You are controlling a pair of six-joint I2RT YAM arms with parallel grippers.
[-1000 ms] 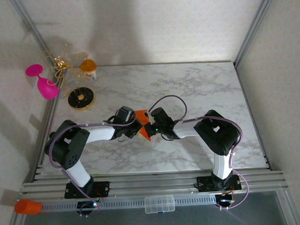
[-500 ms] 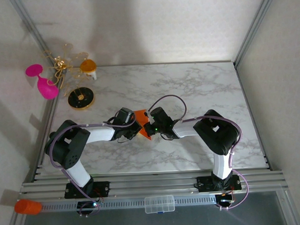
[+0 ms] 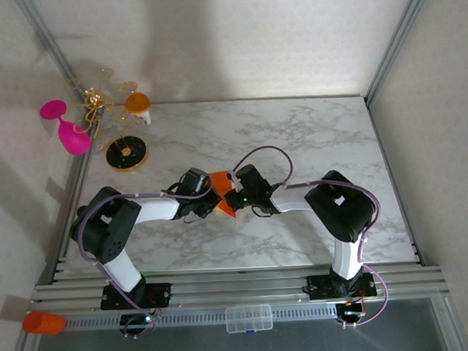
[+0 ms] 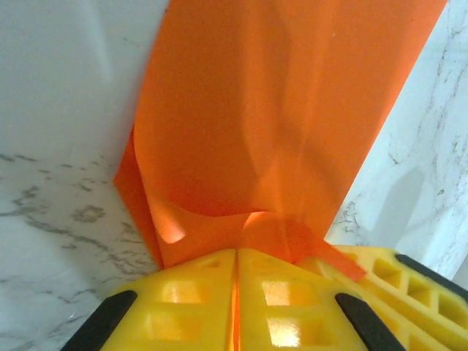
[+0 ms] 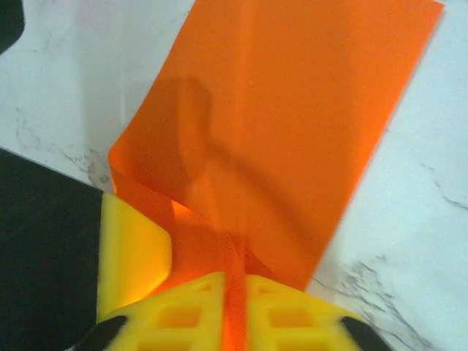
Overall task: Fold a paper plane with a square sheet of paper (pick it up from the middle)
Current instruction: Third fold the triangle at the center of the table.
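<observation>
Orange paper (image 3: 221, 184) pinched by left pincer (image 4: 235, 252), right pincer (image 5: 234, 276) slightly open around it; cup (image 3: 138, 104) apart.

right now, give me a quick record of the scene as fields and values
paper: square sheet of paper, bright orange, curled and creased near the grips, over mid-table
left gripper: shut on the sheet's edge
right gripper: slightly open around the same sheet, close beside the left one
table: white marble
far-left corner: pink goblet, orange-and-white cup, black and gold disc
near rail: orange cylinder, clear plastic box
</observation>
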